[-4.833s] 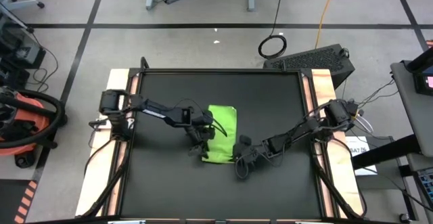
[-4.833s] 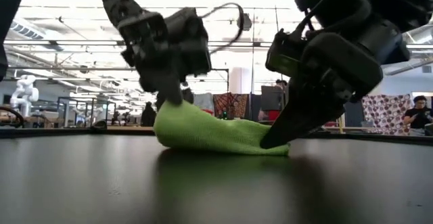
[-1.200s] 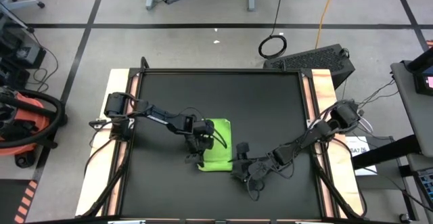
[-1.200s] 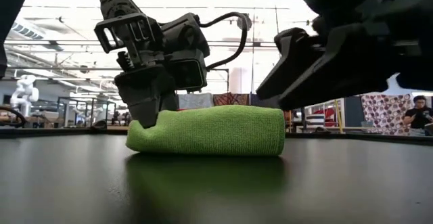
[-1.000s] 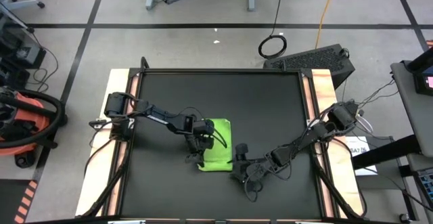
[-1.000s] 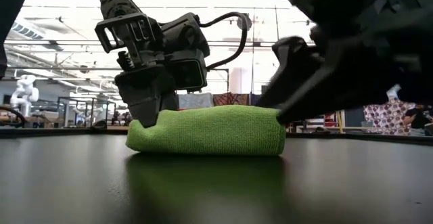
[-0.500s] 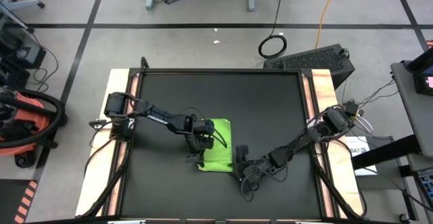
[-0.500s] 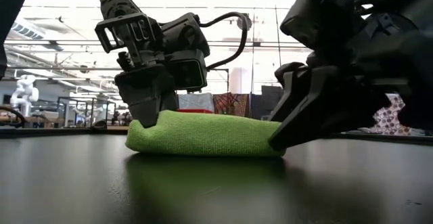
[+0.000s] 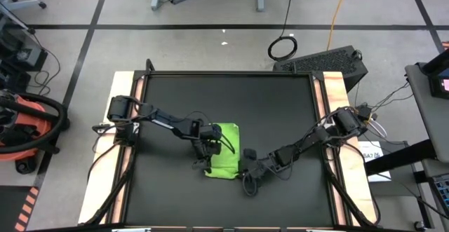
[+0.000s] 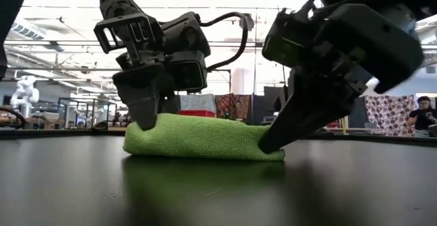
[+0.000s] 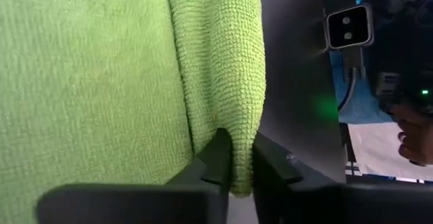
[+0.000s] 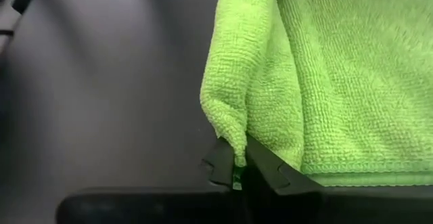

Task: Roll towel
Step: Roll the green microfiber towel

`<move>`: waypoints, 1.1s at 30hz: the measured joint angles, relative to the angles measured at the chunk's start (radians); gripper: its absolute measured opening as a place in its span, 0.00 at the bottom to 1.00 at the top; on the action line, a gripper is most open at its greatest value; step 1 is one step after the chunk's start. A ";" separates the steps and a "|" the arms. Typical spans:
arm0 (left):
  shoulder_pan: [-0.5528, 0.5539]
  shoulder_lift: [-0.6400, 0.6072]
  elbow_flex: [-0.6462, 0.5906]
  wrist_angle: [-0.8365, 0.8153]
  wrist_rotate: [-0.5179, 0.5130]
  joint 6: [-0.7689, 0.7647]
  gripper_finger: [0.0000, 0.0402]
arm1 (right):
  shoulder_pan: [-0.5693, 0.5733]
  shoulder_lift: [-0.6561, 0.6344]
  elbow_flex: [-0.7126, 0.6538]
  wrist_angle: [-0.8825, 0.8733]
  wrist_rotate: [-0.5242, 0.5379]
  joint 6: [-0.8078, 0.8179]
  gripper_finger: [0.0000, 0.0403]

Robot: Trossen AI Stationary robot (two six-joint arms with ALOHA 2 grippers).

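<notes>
While folded on the black mat (image 9: 280, 113), the towel (image 9: 226, 158) pinched by left hand (image 9: 208, 163) and right hand (image 9: 245, 172).

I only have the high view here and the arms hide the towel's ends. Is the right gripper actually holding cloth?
Observer: Yes. In the right wrist view the right gripper is shut on the towel, pinching a folded edge.
Operator: And the left one?
Observer: The left gripper has a fold of the towel's edge between its fingers, nearly closed on it.
Operator: Is the towel lifted off the mat?
Observer: No. In the low view the towel lies flat on the black mat, a low folded bundle between both grippers.
</notes>
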 joint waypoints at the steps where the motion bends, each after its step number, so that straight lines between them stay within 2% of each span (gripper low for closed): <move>1: 0.000 -0.005 -0.001 -0.004 -0.007 -0.001 0.14 | -0.008 0.000 0.000 0.001 -0.022 0.013 0.01; 9: -0.001 -0.060 -0.001 -0.011 -0.047 -0.012 0.47 | -0.066 0.000 0.000 0.000 -0.175 0.111 0.01; 12: -0.005 -0.099 0.000 -0.030 -0.099 -0.022 0.56 | -0.086 0.000 0.000 0.001 -0.223 0.152 0.01; 16: -0.054 -0.184 0.001 -0.088 -0.304 0.047 0.58 | -0.111 0.000 0.000 0.002 -0.290 0.201 0.01; 22: -0.224 -0.267 0.003 -0.116 -0.662 0.220 0.58 | -0.144 0.000 0.000 -0.001 -0.342 0.263 0.01; 29: -0.410 -0.235 0.000 -0.132 -0.971 0.269 0.58 | -0.181 0.000 0.000 0.000 -0.410 0.298 0.00; 33: -0.462 -0.189 0.001 -0.119 -1.090 0.249 0.58 | -0.199 0.000 0.000 0.008 -0.447 0.322 0.00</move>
